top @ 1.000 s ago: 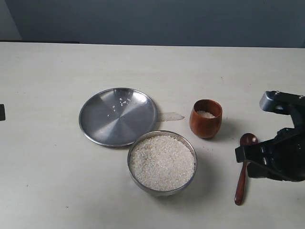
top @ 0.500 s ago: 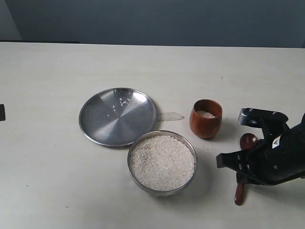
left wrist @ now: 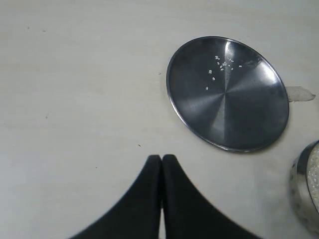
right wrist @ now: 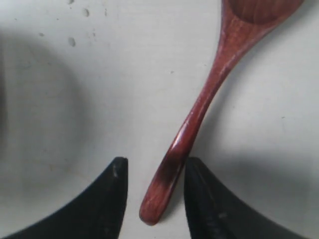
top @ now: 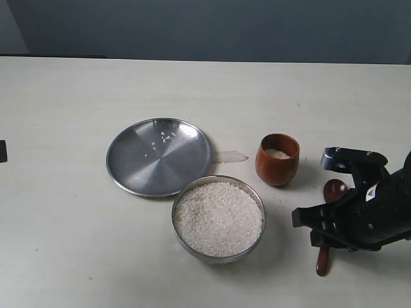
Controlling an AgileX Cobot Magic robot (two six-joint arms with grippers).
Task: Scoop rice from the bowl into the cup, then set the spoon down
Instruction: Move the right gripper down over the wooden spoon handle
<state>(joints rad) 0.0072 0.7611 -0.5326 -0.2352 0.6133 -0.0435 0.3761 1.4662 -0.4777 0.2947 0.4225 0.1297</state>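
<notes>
the right arm has swung in leftward over the spoon since a second ago. on the tabletop, the bowl of rice sits near centre. the cup is far-right of it, and the spoon right of both (lying flat). the right end effector is open astride the handle's end. the left end effector is closed, empty.

The spoon is lying flat on the pale counter, its reddish-brown handle running at a slant and its round head partly running out of the picture. The end effector is sitting low over the handle's tip, its two black fingers standing apart with the tip between them. One finger is sitting close against the handle, while the other is showing a clear gap.
</notes>
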